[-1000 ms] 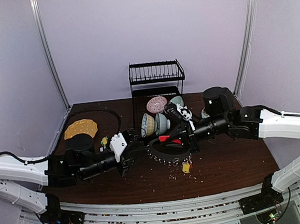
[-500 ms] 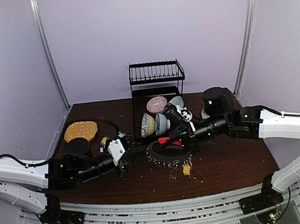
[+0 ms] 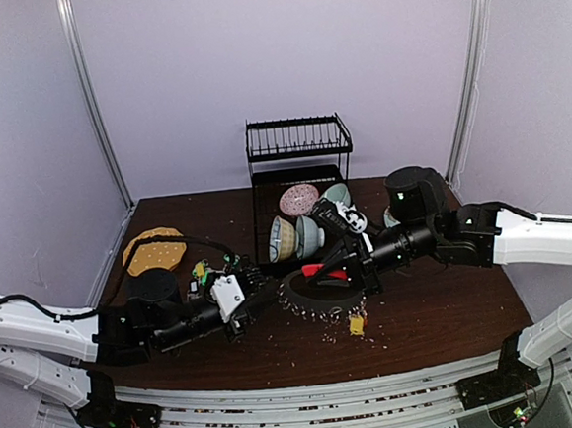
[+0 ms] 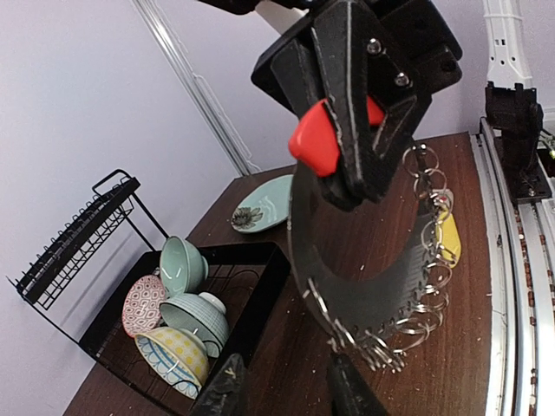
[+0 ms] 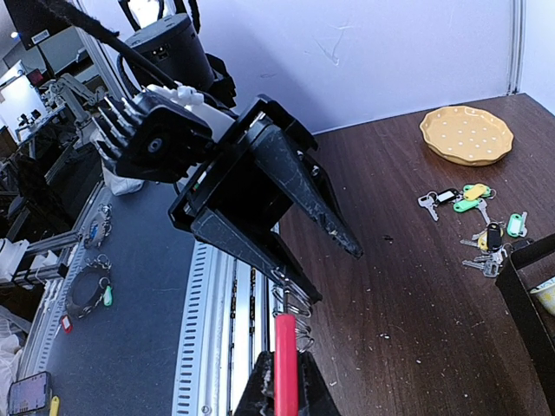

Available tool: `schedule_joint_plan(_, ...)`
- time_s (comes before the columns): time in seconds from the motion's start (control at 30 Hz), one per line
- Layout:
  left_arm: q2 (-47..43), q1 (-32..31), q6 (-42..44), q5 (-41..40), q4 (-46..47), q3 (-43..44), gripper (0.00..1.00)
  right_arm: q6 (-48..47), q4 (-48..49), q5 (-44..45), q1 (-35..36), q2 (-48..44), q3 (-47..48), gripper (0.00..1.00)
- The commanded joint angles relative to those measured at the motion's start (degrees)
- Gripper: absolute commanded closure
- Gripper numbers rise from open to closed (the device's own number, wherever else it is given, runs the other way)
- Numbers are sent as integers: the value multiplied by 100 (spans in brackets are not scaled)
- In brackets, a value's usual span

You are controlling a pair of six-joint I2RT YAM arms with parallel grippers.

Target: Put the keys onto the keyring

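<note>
Your right tool (image 3: pixel 338 267) is clamped shut on the keyring (image 3: pixel 320 295) at its red sleeve; your left tool (image 4: pixel 286 394) stands partly open, holding nothing.
On the dark wooden desk (image 3: pixel 442 311), walled in lilac, the ring stands tilted just beyond the left tool's tips with a yellow-tagged key (image 3: pixel 355 322) hanging from it. The loose keys (image 5: pixel 475 221) lie well to its left, near a yellow plate (image 5: pixel 466 134).

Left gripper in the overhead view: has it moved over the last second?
Yes. The left gripper has drawn back a little toward the near edge of the table, away from the black dish rack.
</note>
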Motion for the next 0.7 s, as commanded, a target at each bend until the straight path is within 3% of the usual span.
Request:
schedule_joint_plan(0.0, 36, -16, 77, 70, 140, 8, 64, -96, 27, -112, -5, -143, 89, 100)
schedule_joint_plan(0.13, 65, -17, 44, 129, 236, 32, 61, -88, 29, -124, 1, -143, 95, 100)
schedule_joint_plan(0.43, 64, -61, -19, 321, 574, 55, 67, -77, 51, -125, -1, -143, 71, 100)
schedule_joint_plan(0.67, 229, -100, -22, 366, 588, 123, 66, -69, 80, -115, 2, -128, 62, 100)
